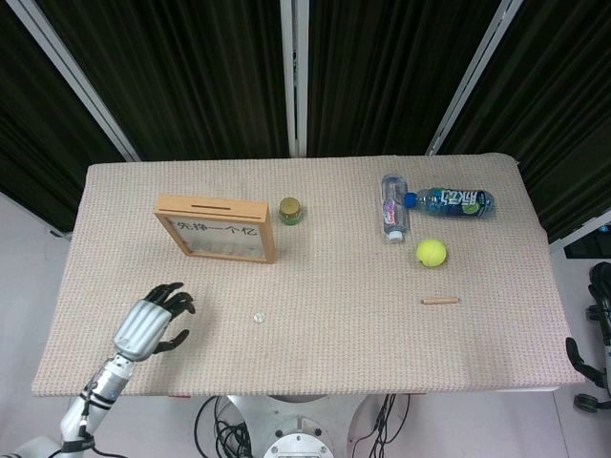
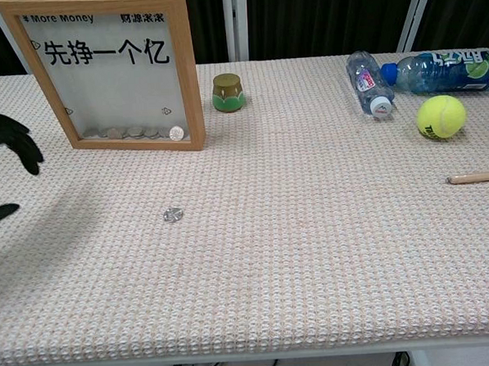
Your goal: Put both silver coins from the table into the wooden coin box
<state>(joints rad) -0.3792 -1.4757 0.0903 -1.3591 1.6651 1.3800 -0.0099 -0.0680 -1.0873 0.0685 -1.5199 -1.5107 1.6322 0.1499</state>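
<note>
Hovering over the table's front-left part with its fingers apart and nothing in them, the left hand (image 1: 153, 322) was judged to be reaching for the one loose silver coin (image 1: 258, 317), lying flat near the front edge. The wooden coin box (image 1: 218, 228) stood upright behind it; the next move called for a fine pinch. The right hand (image 1: 584, 358) hung off the right edge, fingers unclear.
</note>
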